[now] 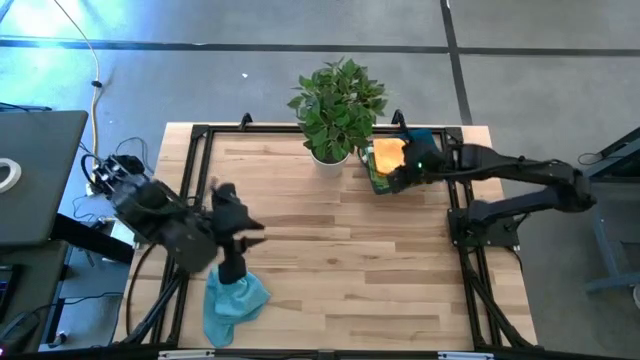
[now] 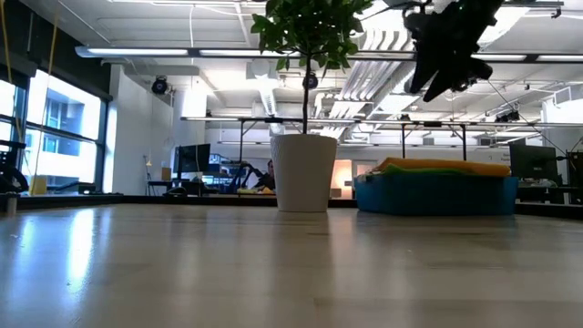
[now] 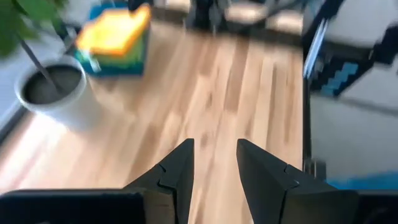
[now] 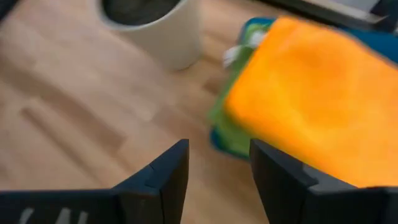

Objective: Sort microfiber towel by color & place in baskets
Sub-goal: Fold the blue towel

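At the near edge of the bench [image 1: 340, 250], toward its left corner, you had a light blue microfiber towel [image 1: 232, 300] lying crumpled, part of it hanging at the edge. Your left gripper [image 1: 232, 268] hung high above the bench; the left wrist view showed its fingers [image 3: 180, 171] parted with nothing between them, looking across bare wood. They were not touching the cloth.

Farther back, the white plant pot [image 1: 329, 152] with its green plant [image 1: 340, 100] stood at the far edge, near the middle. Just beside it, toward the far right corner, the teal-blue basket [image 2: 435, 194] held an orange towel [image 1: 388, 154] stacked on a green towel [image 4: 225, 124]. Your right gripper [image 1: 412, 172] hung above that basket, its fingers [image 4: 168, 171] spread and empty.

The risks, as I judged them: the blue towel could slide off the near edge if you pinched only a loose fold; the stack sat above the basket rim, so another towel could tip it; and only one basket showed, already mixing colours. A carry past the pot might snag the leaves.

No brand, label or readable writing was visible.
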Action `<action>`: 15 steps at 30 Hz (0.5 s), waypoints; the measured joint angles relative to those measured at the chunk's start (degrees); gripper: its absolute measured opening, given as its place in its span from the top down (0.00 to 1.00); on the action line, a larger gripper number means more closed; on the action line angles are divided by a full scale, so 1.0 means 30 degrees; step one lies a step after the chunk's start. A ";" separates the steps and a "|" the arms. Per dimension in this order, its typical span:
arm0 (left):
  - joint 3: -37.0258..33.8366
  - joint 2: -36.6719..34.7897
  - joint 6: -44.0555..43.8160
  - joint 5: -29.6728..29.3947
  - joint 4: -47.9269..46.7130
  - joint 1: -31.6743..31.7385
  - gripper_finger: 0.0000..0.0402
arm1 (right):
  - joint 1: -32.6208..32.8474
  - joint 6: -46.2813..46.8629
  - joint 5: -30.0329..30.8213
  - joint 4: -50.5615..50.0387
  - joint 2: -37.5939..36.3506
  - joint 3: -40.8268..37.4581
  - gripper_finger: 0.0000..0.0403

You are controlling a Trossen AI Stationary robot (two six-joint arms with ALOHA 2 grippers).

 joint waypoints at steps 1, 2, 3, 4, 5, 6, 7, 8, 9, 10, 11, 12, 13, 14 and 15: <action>-0.0489 0.0018 -0.0277 0.0453 -0.0092 0.0000 0.72 | 0.0663 0.0571 0.0032 0.0010 0.0000 0.0000 0.60; -0.0970 0.0044 -0.0561 0.0838 -0.0086 0.0000 0.72 | 0.1293 0.1085 0.0032 0.0082 0.0000 0.0000 0.61; -0.1493 0.0050 -0.0835 0.1220 -0.0076 0.0000 0.72 | 0.1955 0.1544 0.0038 0.0214 0.0000 0.0000 0.61; -0.2011 0.0044 -0.1160 0.1584 -0.0088 0.0000 0.72 | 0.2598 0.1910 0.0091 0.0377 0.0054 0.0000 0.61; -0.2526 0.0036 -0.1592 0.1890 -0.0067 0.0000 0.72 | 0.3241 0.2187 0.0317 0.0599 0.0119 0.0000 0.61; -0.3046 0.0036 -0.2118 0.2198 -0.0080 0.0000 0.72 | 0.3880 0.2476 0.0518 0.0792 0.0170 0.0000 0.61; -0.3576 0.0036 -0.2764 0.2505 -0.0076 -0.0005 0.72 | 0.4492 0.2638 0.0731 0.0980 0.0283 0.0000 0.61; -0.4121 0.0036 -0.3587 0.2782 -0.0014 -0.0007 0.72 | 0.5059 0.2808 0.0968 0.1283 0.0418 0.0000 0.61; -0.4651 0.0036 -0.4482 0.3148 0.0049 -0.0019 0.72 | 0.5615 0.2902 0.1133 0.1522 0.0573 0.0000 0.61; -0.5240 0.0036 -0.5449 0.3615 0.0067 -0.0080 0.72 | 0.6106 0.2909 0.1273 0.1632 0.0761 0.0000 0.61; -0.5866 0.0029 -0.6410 0.4097 0.0127 -0.0166 0.72 | 0.6553 0.2896 0.1404 0.1861 0.0919 0.0000 0.61; -0.6498 0.0029 -0.7238 0.4603 0.0304 -0.0258 0.72 | 0.7012 0.2882 0.1401 0.2131 0.1109 0.0000 0.61; -0.7192 0.0029 -0.7938 0.5111 0.0531 -0.0374 0.72 | 0.7432 0.2819 0.1413 0.2364 0.1334 0.0000 0.61; -0.7871 0.0059 -0.8622 0.5500 0.0745 -0.0560 0.72 | 0.7833 0.2698 0.1405 0.2484 0.1554 0.0000 0.61; -0.8549 0.0134 -0.9244 0.5927 0.1071 -0.0720 0.72 | 0.8295 0.2532 0.1414 0.2614 0.1801 0.0000 0.61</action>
